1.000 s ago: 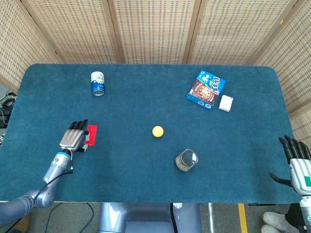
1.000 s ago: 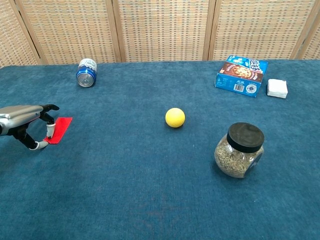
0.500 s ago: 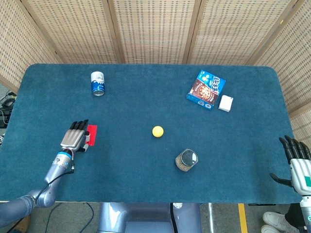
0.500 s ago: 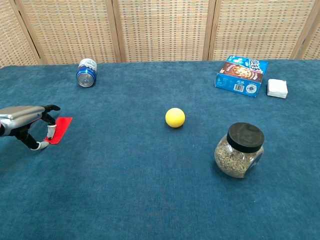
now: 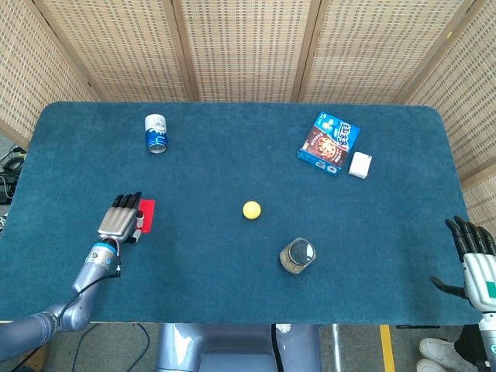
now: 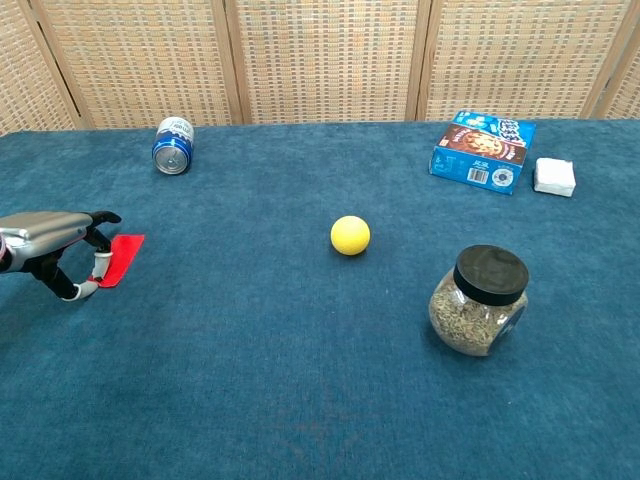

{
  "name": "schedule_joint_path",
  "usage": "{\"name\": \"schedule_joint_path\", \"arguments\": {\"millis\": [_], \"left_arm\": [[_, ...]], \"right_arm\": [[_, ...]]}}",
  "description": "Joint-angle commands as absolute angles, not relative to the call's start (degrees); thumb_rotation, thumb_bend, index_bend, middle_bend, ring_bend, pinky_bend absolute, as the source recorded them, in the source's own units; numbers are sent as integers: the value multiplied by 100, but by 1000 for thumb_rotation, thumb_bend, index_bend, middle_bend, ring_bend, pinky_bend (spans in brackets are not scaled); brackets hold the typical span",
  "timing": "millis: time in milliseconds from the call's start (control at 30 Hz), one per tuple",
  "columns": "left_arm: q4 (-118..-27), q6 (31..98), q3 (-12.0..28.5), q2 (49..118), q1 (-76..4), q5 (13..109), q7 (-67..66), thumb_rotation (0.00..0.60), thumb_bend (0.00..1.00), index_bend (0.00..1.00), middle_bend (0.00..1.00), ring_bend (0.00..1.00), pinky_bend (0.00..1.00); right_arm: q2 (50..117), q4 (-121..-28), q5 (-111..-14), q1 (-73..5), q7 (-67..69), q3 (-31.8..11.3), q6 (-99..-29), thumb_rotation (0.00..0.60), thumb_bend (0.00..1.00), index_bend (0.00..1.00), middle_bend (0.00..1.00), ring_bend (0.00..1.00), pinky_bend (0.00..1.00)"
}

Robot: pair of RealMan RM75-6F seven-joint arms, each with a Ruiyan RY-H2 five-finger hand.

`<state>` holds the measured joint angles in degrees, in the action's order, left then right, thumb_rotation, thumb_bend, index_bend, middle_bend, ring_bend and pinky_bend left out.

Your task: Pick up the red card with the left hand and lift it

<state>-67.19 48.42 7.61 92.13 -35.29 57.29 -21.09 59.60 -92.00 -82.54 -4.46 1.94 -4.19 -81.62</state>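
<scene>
The red card (image 5: 146, 214) lies flat on the blue tabletop near the left edge; in the chest view the red card (image 6: 121, 257) shows as a thin slanted patch. My left hand (image 5: 120, 220) hovers at the card's left side, its fingers arched out over that edge and the thumb tip low by the card's near corner. From the chest the left hand's thumb and finger tips meet at the card's edge, and the card is not lifted. My right hand (image 5: 474, 257) hangs past the table's right front corner, fingers spread, holding nothing.
A blue can (image 5: 156, 132) lies on its side at the back left. A yellow ball (image 5: 251, 209) sits mid-table, with a black-lidded jar (image 5: 297, 256) in front of it. A blue snack box (image 5: 328, 142) and a small white box (image 5: 359, 164) stand at the back right.
My left hand has slid slightly right, toward the card. The card stays flat in place. The right hand has not moved.
</scene>
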Motion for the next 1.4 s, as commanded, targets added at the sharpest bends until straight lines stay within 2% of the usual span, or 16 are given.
{"name": "schedule_joint_path", "arguments": {"millis": [33, 367, 1033, 1400], "left_arm": [[-6793, 4873, 785, 9187, -3557, 5650, -2198, 600, 520, 582, 0, 0, 0], [-6883, 4858, 848, 9148, -3651, 5403, -2351, 600, 520, 611, 0, 0, 0], [-6695, 4816, 1657, 9119, -4422, 4353, -2758, 600, 519, 638, 0, 0, 0], [-6218, 5244, 2223, 9123, -4851, 4757, -2259, 600, 509, 640, 0, 0, 0]], "right_arm": [[5967, -9195, -8247, -446, 190, -418, -8157, 600, 0, 0, 0, 0, 0], [5981, -9182, -8247, -448, 178, -417, -8156, 600, 0, 0, 0, 0, 0], [6018, -9134, -8175, -477, 158, -435, -8084, 600, 0, 0, 0, 0, 0], [6077, -9093, -8089, -512, 63, -448, -7998, 600, 0, 0, 0, 0, 0]]}}
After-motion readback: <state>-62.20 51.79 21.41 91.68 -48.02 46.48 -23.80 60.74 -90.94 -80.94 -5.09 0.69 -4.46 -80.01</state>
